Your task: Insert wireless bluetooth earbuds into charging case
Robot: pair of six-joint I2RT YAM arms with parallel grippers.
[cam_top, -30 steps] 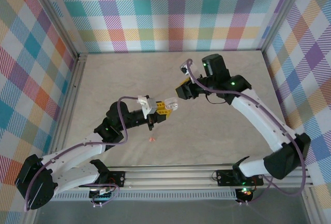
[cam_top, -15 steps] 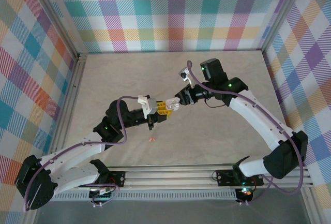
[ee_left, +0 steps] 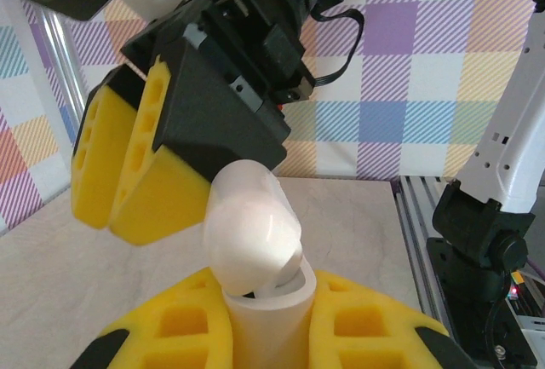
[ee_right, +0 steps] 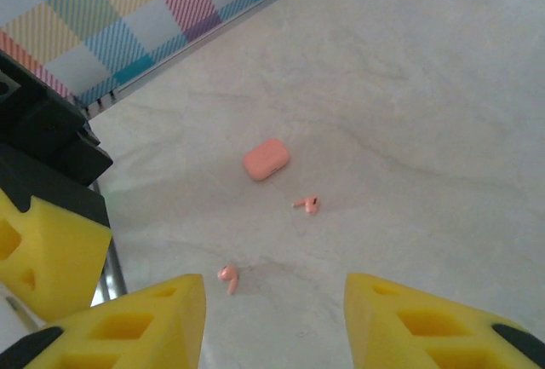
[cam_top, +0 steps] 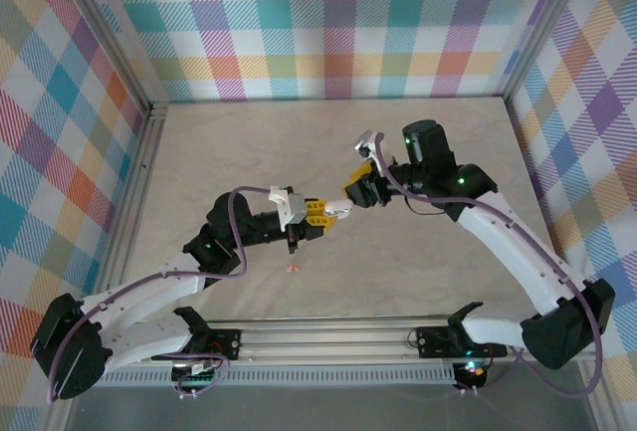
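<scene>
Left wrist view: left gripper point(ee_left: 264, 305) clenches the open white case point(ee_left: 251, 233). Right wrist view: right gripper point(ee_right: 272, 301) stands released, jaws apart. On the table point(ee_right: 426, 88) beyond lie a salmon earbud point(ee_right: 228, 277) at lower left, a second earbud point(ee_right: 307, 204) just below right of centre and a salmon case point(ee_right: 266, 158) near the centre.

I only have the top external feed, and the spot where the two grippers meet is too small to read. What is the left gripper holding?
Observer: In the left wrist view, the left gripper is shut on a white case whose lid is tilted open.
Operator: Is the right gripper bringing an earbud to it?
Observer: No. In the right wrist view, the right gripper is open and empty.
Operator: Then where are the pink pieces?
Observer: A closed pink case lies on the table. Two pink earbuds lie loose, apart from it.
</scene>
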